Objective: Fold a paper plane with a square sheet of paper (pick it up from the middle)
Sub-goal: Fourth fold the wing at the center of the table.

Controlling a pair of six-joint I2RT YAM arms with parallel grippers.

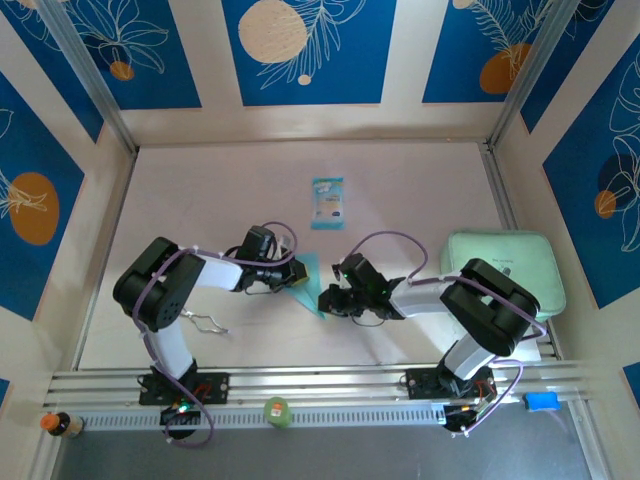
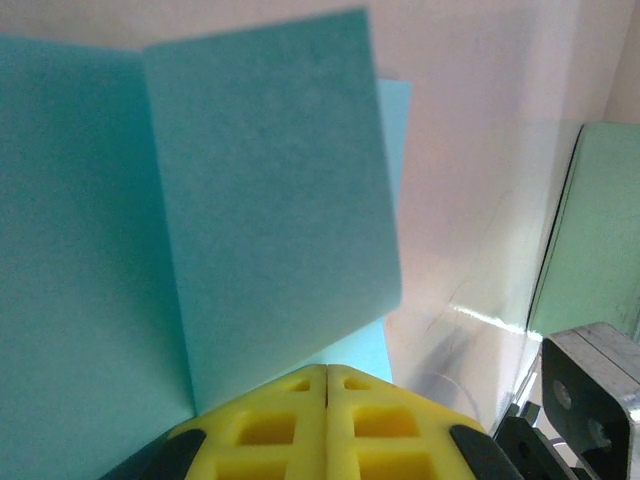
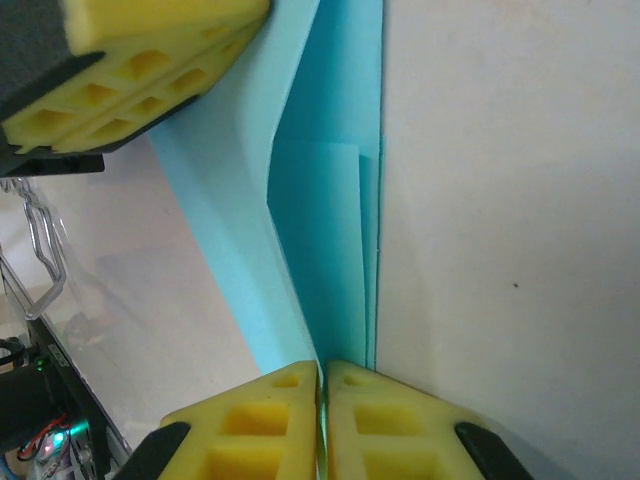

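Light-blue square sheet of paper (image 2: pixel 270 200), partly folded with flaps raised, mid-table between the arms. Left gripper (image 2: pixel 327 385) pinched closed on one side, right gripper (image 3: pixel 322 375) clamped on the opposite side. Printed packet (image 1: pixel 327 203) beyond, apart. Green pad (image 1: pixel 505 270) far right.

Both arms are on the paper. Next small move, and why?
Probably lower the paper flat onto the table without letting go. The left gripper and right gripper are shut on opposite ends, and one flap stands up loose; it likely needs a surface to be pressed against.
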